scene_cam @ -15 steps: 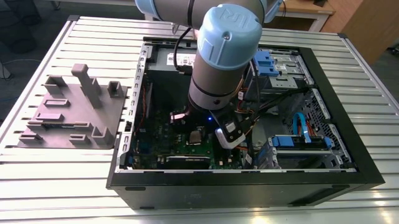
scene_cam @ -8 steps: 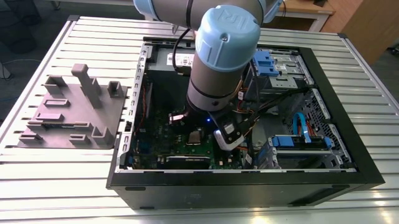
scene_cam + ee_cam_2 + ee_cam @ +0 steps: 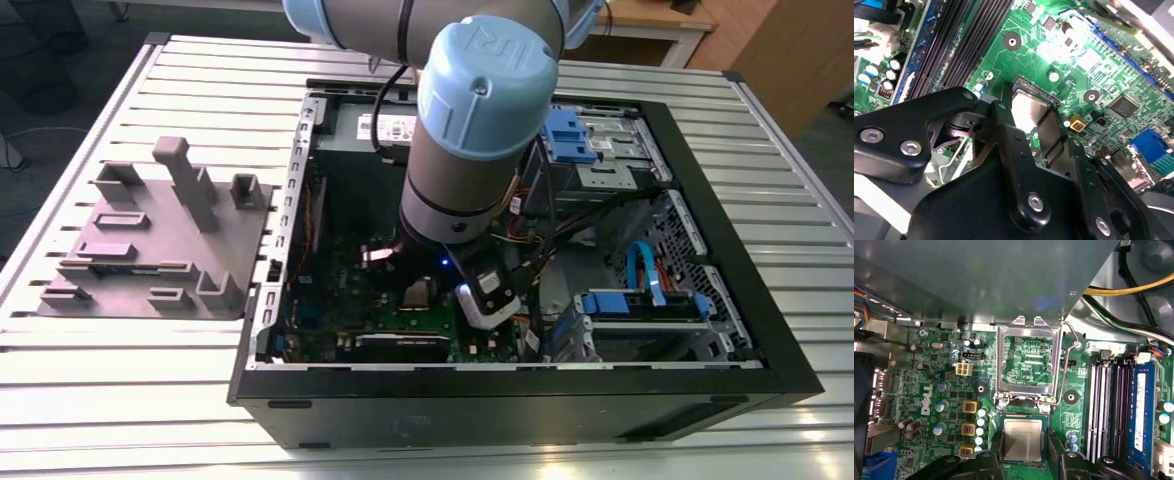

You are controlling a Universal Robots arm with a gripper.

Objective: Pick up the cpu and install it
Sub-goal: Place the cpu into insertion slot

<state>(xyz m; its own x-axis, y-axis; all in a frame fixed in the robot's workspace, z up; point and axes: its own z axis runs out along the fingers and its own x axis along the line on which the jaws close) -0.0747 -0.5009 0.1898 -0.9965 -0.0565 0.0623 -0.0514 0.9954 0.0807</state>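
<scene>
Low in the first wrist view's centre: cpu [image 3: 1023, 439] clamped between the black fingers [image 3: 1058, 450] of the end effector [image 3: 1023, 456], just above the green motherboard [image 3: 944, 365], beside the open socket frame [image 3: 1027, 362].

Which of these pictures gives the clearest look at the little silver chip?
The first wrist view: the cpu faces the camera squarely, between the gripper fingers. The second wrist view shows it slanted and partly hidden. The exterior view shows it as a tiny patch under the arm.
</scene>
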